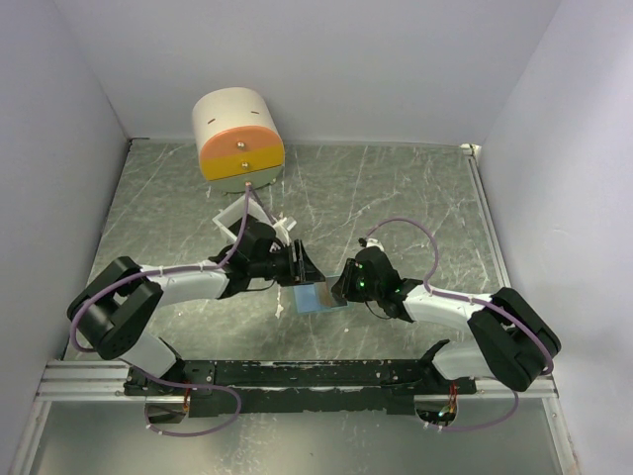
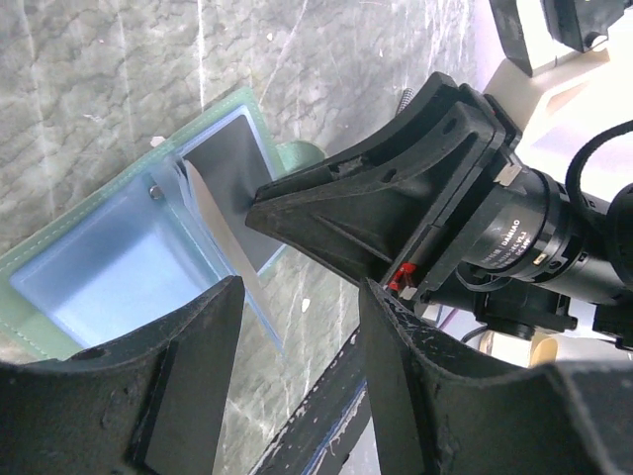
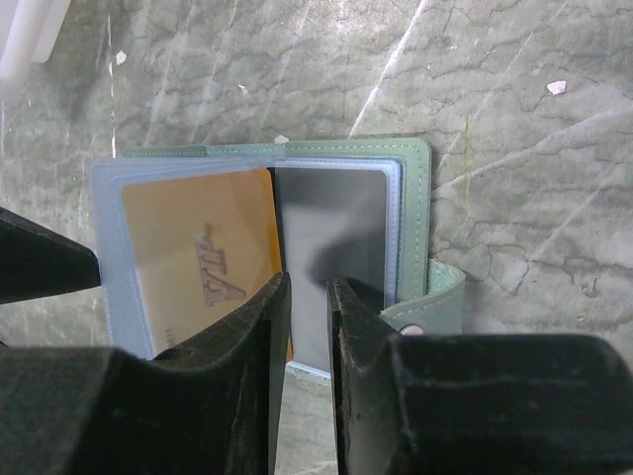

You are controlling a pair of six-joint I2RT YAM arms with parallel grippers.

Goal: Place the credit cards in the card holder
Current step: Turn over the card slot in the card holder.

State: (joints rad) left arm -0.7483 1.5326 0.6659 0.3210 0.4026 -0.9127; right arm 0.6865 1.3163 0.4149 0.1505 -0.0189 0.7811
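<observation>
The card holder (image 3: 415,198) lies open on the table, grey-green outside and pale blue inside; it also shows in the top view (image 1: 316,299). An orange-yellow credit card (image 3: 193,257) sits in its left sleeve. A dark credit card (image 3: 331,228) sits in its right sleeve. My right gripper (image 3: 307,282) is nearly shut with nothing between the fingers, its tips at the dark card's near edge. In the left wrist view a pale leaf (image 2: 223,237) stands up beside the dark card (image 2: 227,158). My left gripper (image 2: 300,297) is open and empty over the holder's left side.
A big cream cylinder with orange and yellow drawers (image 1: 237,134) stands at the back left. A white box (image 1: 247,220) sits behind my left arm. White walls close in three sides. A black rail (image 1: 316,374) runs along the near edge.
</observation>
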